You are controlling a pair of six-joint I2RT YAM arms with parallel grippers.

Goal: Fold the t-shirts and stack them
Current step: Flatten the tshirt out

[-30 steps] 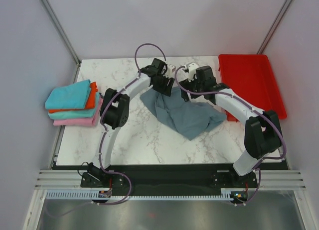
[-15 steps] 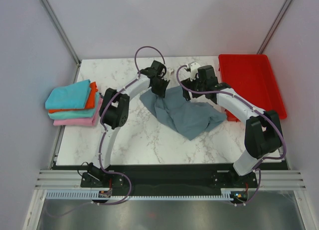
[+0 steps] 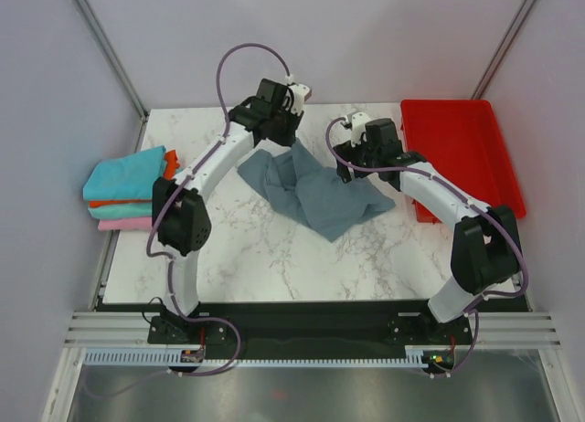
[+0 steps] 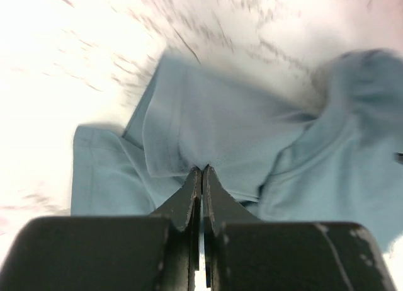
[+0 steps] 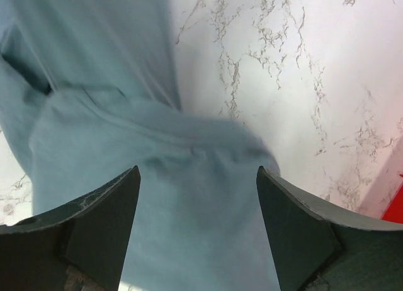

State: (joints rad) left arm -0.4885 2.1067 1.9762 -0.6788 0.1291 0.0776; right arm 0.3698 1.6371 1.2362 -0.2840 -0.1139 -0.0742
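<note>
Your left gripper is pressed together, pinching a fold of the grey shirt. Your right gripper is spread wide over that shirt, which lies crumpled at the middle of the table, well apart from the folded stack.

The top view is evenly, softly lit and sharp; only a faint shadow lies beside the grey-blue shirt. In the left wrist view the marble table around the shirt is overexposed, almost white, its veins smeared by blur. In the right wrist view the table beyond the shirt is sharp.
</note>
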